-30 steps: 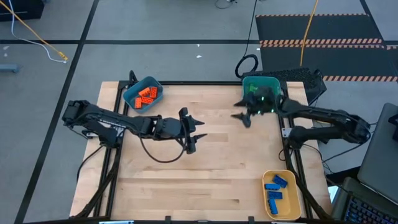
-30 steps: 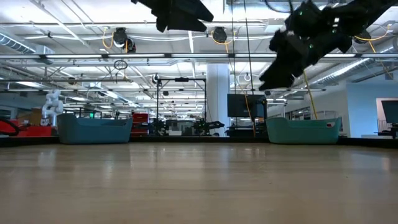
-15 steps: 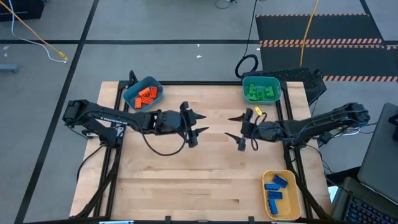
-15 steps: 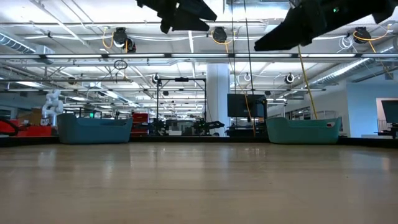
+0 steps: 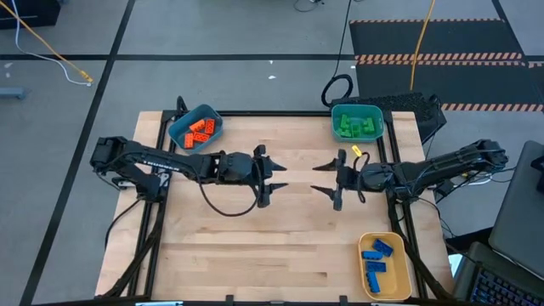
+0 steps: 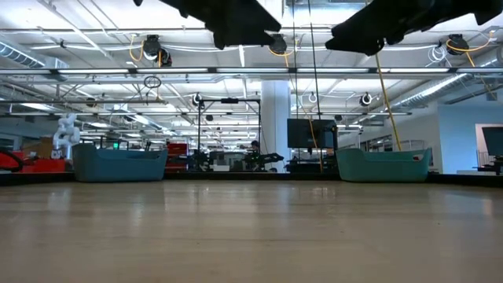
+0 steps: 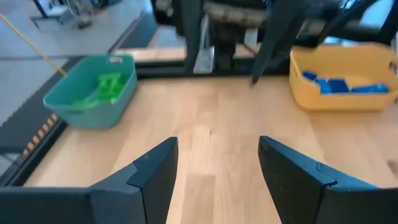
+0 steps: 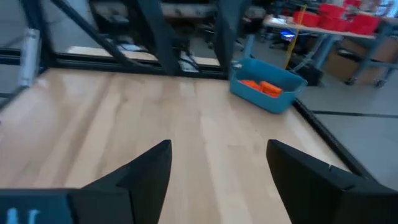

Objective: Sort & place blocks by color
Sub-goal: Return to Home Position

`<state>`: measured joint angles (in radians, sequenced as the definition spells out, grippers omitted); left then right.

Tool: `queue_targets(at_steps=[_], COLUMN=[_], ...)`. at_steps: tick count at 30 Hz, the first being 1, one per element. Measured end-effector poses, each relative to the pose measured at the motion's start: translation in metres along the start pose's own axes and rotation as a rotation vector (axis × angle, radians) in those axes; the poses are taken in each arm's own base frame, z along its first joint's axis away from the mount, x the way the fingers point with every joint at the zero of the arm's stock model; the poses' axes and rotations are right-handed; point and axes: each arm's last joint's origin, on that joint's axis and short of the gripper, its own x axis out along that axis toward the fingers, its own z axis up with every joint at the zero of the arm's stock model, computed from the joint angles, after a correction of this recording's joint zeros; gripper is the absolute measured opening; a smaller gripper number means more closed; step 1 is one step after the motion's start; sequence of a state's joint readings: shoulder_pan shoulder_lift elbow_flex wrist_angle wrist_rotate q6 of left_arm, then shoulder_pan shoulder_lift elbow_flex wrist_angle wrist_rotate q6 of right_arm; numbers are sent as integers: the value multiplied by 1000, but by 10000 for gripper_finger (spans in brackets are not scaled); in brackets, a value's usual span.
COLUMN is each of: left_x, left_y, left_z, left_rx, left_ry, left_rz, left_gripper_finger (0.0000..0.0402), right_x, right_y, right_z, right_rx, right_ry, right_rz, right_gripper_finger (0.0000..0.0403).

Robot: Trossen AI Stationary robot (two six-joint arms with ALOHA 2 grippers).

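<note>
Blocks sit in bins at table edges: orange blocks in blue bin, green blocks in teal bin, blue blocks in yellow bin. Left gripper, right gripper hover mid-table, facing, apart, fingers spread, empty.

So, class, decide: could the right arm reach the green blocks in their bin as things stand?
Probably yes: the right gripper hangs open over bare table near the teal bin, and the green blocks lie uncovered inside.

Left hand, right hand facing, apart, above table middle; both part open.
</note>
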<state>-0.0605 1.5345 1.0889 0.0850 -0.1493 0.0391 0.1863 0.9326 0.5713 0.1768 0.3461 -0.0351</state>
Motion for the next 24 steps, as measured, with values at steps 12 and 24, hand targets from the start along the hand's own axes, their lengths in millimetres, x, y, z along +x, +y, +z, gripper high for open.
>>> queue_targets(at_steps=[12, 24], left_x=[2, -25], left_y=[12, 48], left_z=[-14, -63], left_rx=[-21, -135], left_ry=[60, -85], left_rz=[32, 36], left_gripper_finger=[225, 225], right_x=[-6, -6], right_y=[2, 2], right_z=[4, 1], right_rx=[20, 10], right_ry=[-29, -4], right_rz=[27, 26], right_gripper_finger=[224, 224])
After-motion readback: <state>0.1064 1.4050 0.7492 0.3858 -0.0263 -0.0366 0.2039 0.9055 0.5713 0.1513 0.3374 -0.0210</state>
